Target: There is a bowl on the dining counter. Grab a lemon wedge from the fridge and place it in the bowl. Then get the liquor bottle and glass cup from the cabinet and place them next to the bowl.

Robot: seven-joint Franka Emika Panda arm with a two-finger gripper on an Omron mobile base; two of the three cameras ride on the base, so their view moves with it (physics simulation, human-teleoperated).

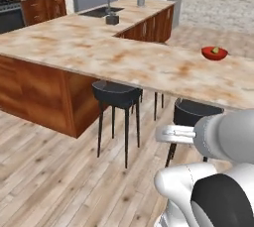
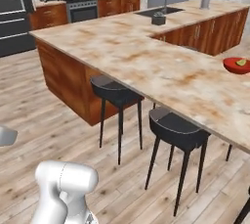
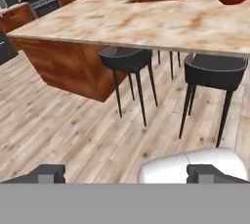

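Progress stood at roughly the first third. At the right edge of the left base view, the red bowl [image 1: 214, 53] sat on the marbled surface [image 1: 99, 52], and a small yellow-green piece, most likely the lemon wedge [image 1: 215, 49], lay inside it. The same bowl appeared at the far right of the right base view and in the upper right corner of the hand view, again with the wedge in it. So the fridge errand looked finished.

Nothing stood beside the bowl: no liquor bottle and no glass cup could be seen near it, so both cabinet items seemed left to fetch.

At the bottom of the hand view the tool [image 3: 127, 173] was spread wide, its two dark tips far apart and nothing between them. It pointed across the wooden floor toward two black stools [image 3: 129, 59] tucked under the surface's edge, well apart from the bowl.
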